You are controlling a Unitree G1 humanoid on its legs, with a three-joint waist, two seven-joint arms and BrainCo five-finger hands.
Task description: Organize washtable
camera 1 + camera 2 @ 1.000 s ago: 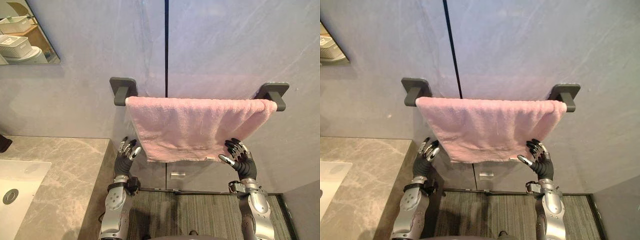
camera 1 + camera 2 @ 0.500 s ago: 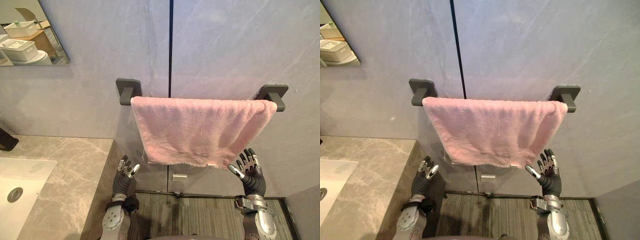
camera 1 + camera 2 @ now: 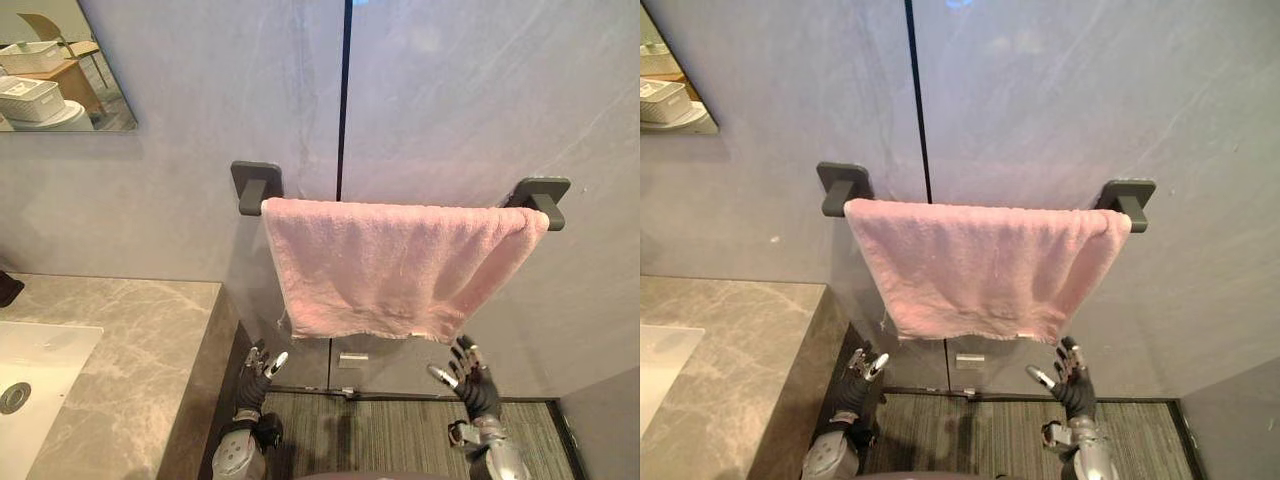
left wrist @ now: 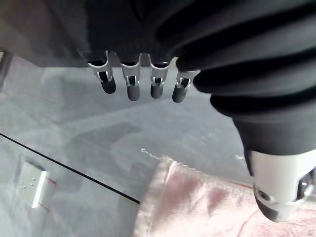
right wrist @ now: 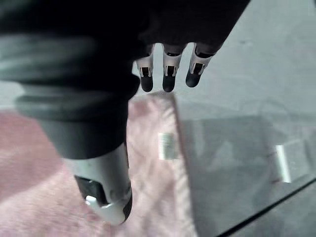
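Note:
A pink towel (image 3: 395, 265) hangs spread over a dark wall-mounted bar between its two brackets (image 3: 255, 185), its lower hem a little uneven. My left hand (image 3: 258, 366) is open, well below the towel's left corner and apart from it. Below the right corner, my right hand (image 3: 468, 370) is open too, holding nothing. In the left wrist view the straight fingers (image 4: 129, 85) point at the grey wall, with the towel's corner (image 4: 187, 202) past them. The right wrist view has the towel's hem (image 5: 163, 168) with a small white label beyond the fingers (image 5: 168, 79).
A marble counter (image 3: 120, 370) with a white sink (image 3: 30, 375) stands at the left, its corner close to my left arm. A mirror (image 3: 55, 65) hangs at the upper left. The grey wall panels carry a dark vertical seam (image 3: 343, 100). Striped floor (image 3: 370, 440) lies below.
Both hands have let go of the towel's lower corners and dropped down and away from it, fingers straightened. The towel now hangs free on the bar. The camera has shifted slightly.

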